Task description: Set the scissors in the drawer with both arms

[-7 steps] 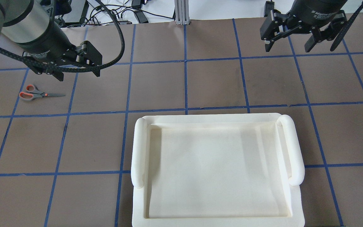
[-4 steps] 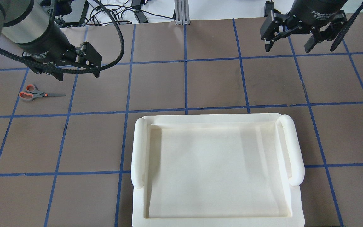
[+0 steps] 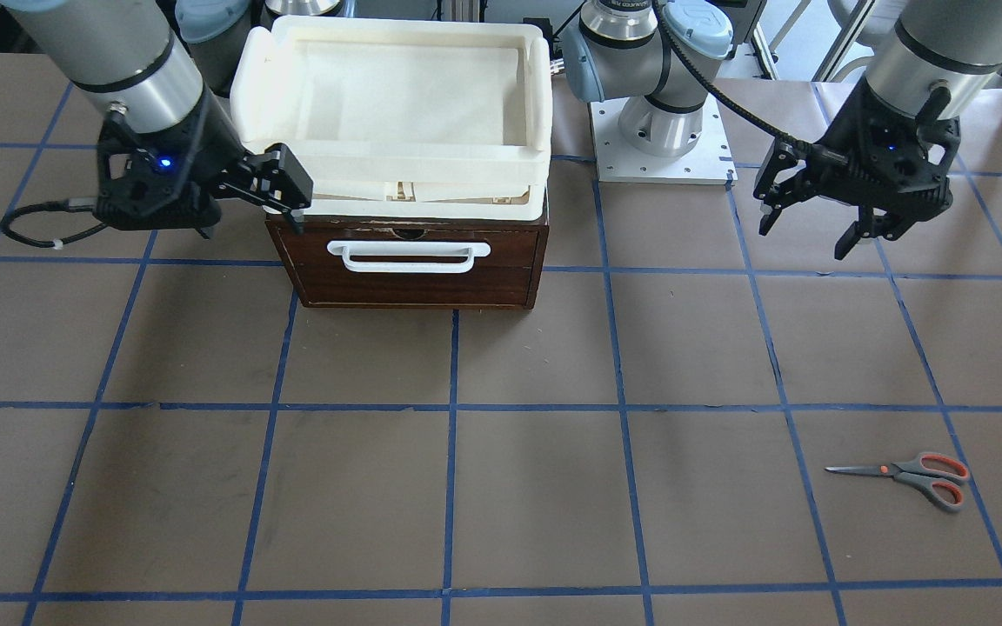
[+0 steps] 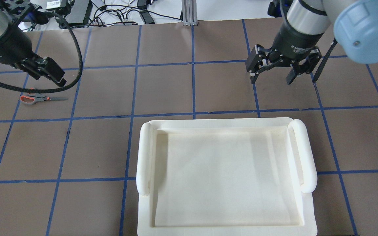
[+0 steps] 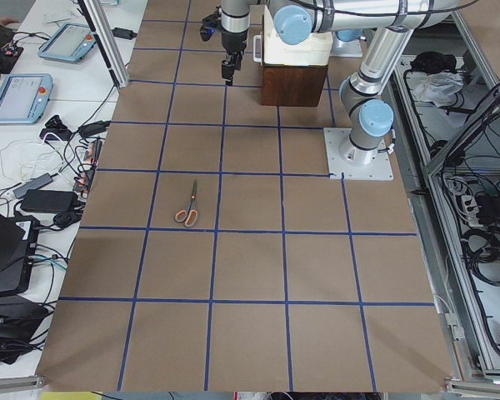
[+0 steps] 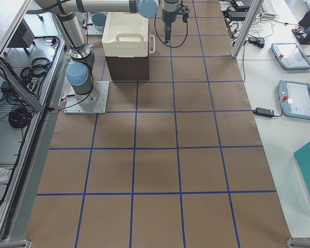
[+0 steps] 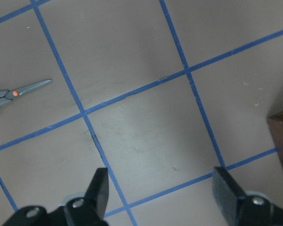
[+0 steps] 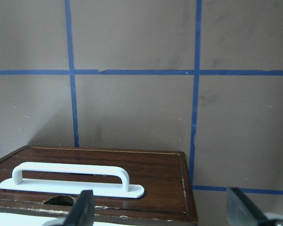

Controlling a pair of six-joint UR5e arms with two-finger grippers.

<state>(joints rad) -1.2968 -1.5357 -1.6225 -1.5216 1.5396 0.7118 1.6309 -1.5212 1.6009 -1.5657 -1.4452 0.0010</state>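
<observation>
Drawer (image 3: 414, 283) unseen overhead | scissors (image 3: 901, 474) flat | left claw (image 3: 802, 243), right claw (image 4: 270, 82) spread, empty

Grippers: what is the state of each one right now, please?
Left gripper: open, holding nothing.
Right gripper: open, holding nothing.

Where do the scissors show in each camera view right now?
Front-facing: scissors lower right.
Overhead: scissors at left edge, upper half.
Exterior left: scissors left of centre.
Exterior right: not visible.
Left wrist: scissors at left edge, cut off.
Right wrist: not in it.
Landmark: cream tray, in all four exterior views.
</observation>
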